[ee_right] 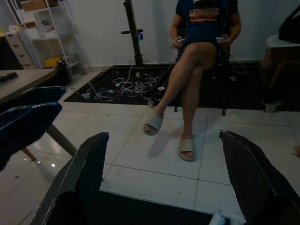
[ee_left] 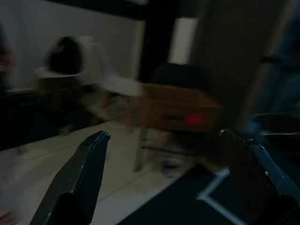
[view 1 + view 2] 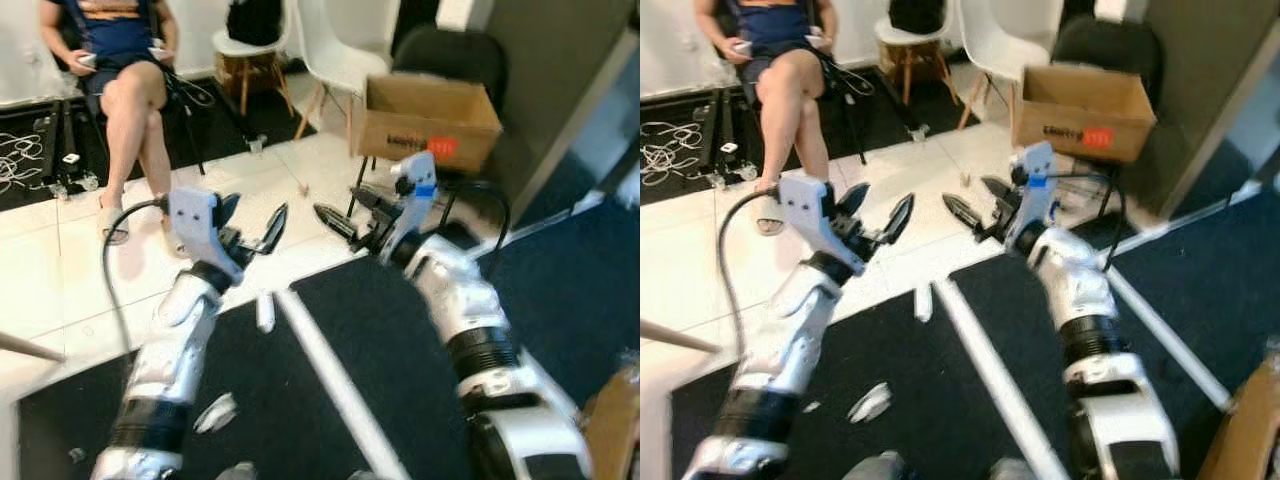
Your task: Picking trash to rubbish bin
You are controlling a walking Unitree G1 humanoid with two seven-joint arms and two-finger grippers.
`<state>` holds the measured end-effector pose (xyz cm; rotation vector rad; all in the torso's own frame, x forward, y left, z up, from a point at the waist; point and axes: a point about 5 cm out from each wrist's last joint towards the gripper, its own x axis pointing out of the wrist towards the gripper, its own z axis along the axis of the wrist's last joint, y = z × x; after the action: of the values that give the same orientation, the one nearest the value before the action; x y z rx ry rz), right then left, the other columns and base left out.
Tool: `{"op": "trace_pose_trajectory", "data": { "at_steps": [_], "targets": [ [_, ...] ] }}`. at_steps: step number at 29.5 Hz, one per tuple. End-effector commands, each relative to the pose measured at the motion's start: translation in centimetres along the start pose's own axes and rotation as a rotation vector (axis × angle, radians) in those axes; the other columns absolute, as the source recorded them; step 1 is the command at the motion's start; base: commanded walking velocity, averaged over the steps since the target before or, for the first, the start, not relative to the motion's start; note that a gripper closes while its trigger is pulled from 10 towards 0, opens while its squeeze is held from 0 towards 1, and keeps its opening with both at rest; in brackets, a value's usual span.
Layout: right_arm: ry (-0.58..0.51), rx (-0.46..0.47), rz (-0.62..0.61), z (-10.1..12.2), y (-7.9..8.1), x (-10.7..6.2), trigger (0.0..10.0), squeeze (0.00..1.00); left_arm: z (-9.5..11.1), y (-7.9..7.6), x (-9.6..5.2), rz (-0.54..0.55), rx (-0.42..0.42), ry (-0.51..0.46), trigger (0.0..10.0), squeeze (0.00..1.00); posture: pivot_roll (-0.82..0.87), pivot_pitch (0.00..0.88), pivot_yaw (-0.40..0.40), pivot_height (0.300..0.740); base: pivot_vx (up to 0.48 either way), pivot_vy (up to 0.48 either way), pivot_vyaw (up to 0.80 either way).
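Observation:
A crumpled white scrap (image 3: 215, 412) lies on the black mat near my left arm. A second small white piece (image 3: 265, 312) rests at the mat's edge, below and between both grippers. My left gripper (image 3: 255, 220) is raised above the floor, open and holding nothing. My right gripper (image 3: 345, 208) faces it at the same height, also open and holding nothing. An open cardboard box (image 3: 428, 122) sits on a black chair beyond the right gripper; in the left wrist view the box (image 2: 178, 110) shows between the spread fingers (image 2: 84, 173).
A person (image 3: 125, 60) sits on a chair at the back left, feet on the white tiles. White chairs (image 3: 330, 50) stand behind. Cables (image 3: 25, 160) lie at the far left. A white strip (image 3: 330, 370) crosses the black mat (image 3: 400, 340). A brown object (image 3: 612, 420) is at the lower right.

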<state>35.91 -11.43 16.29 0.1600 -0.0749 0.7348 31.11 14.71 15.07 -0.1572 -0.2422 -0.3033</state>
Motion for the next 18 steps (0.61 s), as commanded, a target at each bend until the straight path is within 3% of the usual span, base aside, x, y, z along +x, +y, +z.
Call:
{"op": "trace_pose_trajectory", "data": {
  "at_steps": [1, 10, 18],
  "targets": [
    [0.008, -0.017, -0.043, -0.2, -0.7, -0.5, 10.0, 0.00, -0.2, 0.3, 0.1, 0.046, 0.021, 0.004, 10.0, 0.00, -0.03, 0.000, -0.048, 0.740, 0.000, 0.000, 0.76],
    [0.005, -0.020, -0.083, -0.3, -1.2, -0.7, 10.0, 0.00, -0.5, 1.9, 0.0, 0.171, 0.099, 0.036, 10.0, 0.00, -0.03, 0.000, -0.051, 0.740, 0.000, 0.000, 0.76],
    [0.009, -0.032, -0.100, -0.4, -1.4, -0.7, 10.0, 0.00, -0.6, 1.6, 0.2, 0.152, 0.092, 0.024, 10.0, 0.00, -0.03, 0.000, -0.051, 0.740, 0.000, 0.000, 0.76]
  ]
}}
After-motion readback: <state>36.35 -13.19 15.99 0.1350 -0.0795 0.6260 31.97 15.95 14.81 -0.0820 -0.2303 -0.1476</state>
